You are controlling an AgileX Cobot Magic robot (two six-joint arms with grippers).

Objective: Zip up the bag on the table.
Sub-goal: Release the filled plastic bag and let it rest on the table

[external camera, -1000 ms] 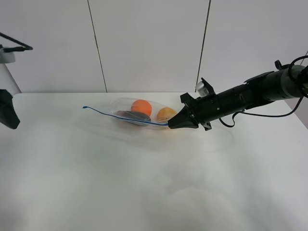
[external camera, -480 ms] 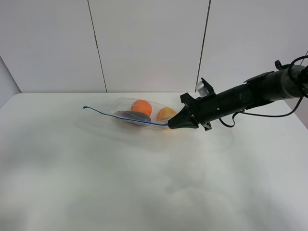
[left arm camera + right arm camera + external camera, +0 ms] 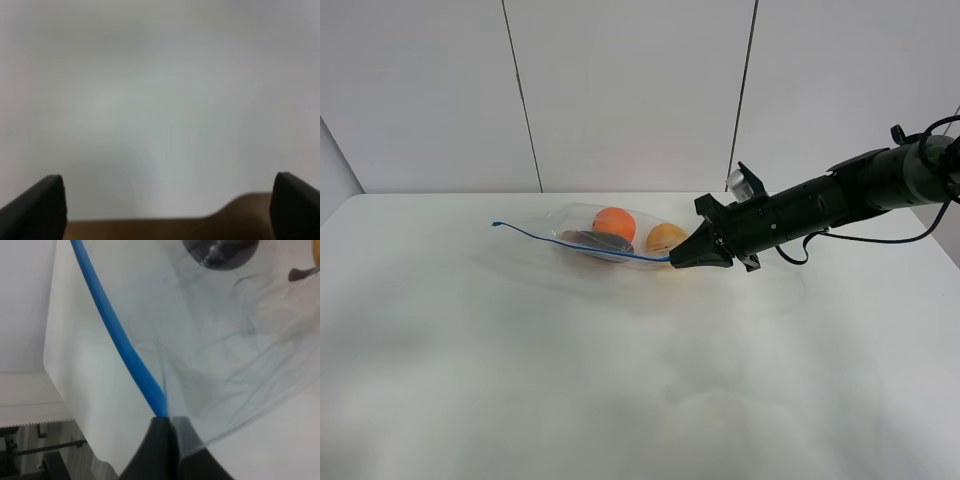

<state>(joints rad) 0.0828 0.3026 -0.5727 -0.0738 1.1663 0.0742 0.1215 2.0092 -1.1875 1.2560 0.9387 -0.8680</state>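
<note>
We see the table [image 3: 520, 380] filling the lower part of the high view, white wall behind. Left gripper [image 3: 165, 205] shows only in its own wrist cam: two dark fingers [image 3: 42, 207] set wide apart, nothing between them, just a blurred pale surface ahead; it's out of the high view. Moving right: the bag [image 3: 610, 240] lies on the table at about 12 o'clock from table centre, toward the far edge. Its blue zipper strip [image 3: 570, 244] runs from a loose tail at 9 o'clock to the gripper end at 3 o'clock. Inside we make out an orange [image 3: 614, 222], a dark eggplant [image 3: 598, 241] just in front of it, and a yellow pear [image 3: 665, 237] on the 3 o'clock side. Right gripper [image 3: 678, 259] reaches in from 3 o'clock, jaws together and pinched on the zipper strip's end; its wrist cam confirms the blue strip and clear plastic running into the closed tips
</note>
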